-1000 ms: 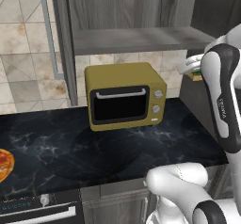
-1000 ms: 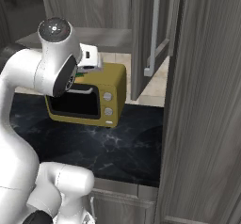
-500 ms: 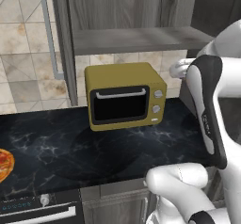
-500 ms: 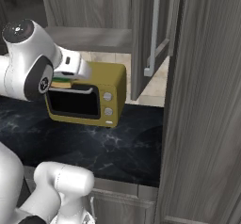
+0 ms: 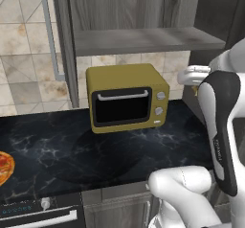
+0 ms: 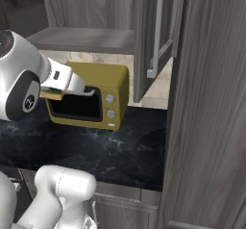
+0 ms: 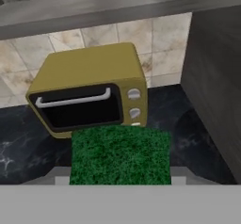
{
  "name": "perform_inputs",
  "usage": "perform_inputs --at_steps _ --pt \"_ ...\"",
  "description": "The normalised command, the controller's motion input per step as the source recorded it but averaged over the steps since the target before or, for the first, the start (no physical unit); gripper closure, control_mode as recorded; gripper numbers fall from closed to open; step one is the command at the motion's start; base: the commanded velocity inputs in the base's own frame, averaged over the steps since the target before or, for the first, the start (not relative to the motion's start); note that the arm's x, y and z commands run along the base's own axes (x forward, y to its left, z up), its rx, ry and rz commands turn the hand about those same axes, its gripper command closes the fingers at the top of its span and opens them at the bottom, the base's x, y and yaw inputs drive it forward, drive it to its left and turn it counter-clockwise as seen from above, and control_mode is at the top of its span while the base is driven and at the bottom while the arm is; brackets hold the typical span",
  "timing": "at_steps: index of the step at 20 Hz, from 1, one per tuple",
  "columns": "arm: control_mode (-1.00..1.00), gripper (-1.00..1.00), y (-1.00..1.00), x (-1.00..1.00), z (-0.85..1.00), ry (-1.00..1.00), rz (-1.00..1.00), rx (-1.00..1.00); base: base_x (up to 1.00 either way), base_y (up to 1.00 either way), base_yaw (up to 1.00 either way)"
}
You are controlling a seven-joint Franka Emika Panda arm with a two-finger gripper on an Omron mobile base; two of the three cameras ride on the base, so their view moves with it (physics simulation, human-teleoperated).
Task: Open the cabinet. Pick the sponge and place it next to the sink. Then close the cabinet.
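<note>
In the hand view we see the sponge low in the centre of the frame, its dark green scouring face towards the camera, held between the gripper fingers whose grey tips show at its lower left and lower right corners. The jaws are closed on the sponge at about its width.

In the right base view the same sponge appears at middle left as a thin yellow and green slab at the end of the white hand, in the air in front of the upper left part of the mustard-yellow microwave. The gripper sits just off the big white and dark joint at the left edge.

In the left base view the microwave stands in the centre on the black marbled counter, its black door shut, with two round knobs on its right side. Above it runs the grey shelf of the cabinet. One cabinet door stands swung open, edge-on at the upper left with its silver bar handle beside it. In the right base view a cabinet door also hangs open at upper centre.

A pizza lies at the left edge of the left base view.
</note>
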Motion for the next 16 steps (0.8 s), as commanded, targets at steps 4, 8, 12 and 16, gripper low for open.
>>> perform_inputs --at_steps 4,8,12,16 --pt "-1.00 1.00 0.01 -0.21 -0.12 0.00 -0.04 0.01 0.00 0.00 0.00" --pt "-1.00 1.00 0.05 -0.02 -0.18 0.06 -0.04 0.00 0.00 0.00 0.00" --pt "-1.00 1.00 0.00 0.00 -0.18 0.07 -0.01 0.03 0.00 0.00 0.00" --pt "-1.00 1.00 0.00 0.00 -0.06 0.09 0.00 0.00 0.00 0.00 0.00"
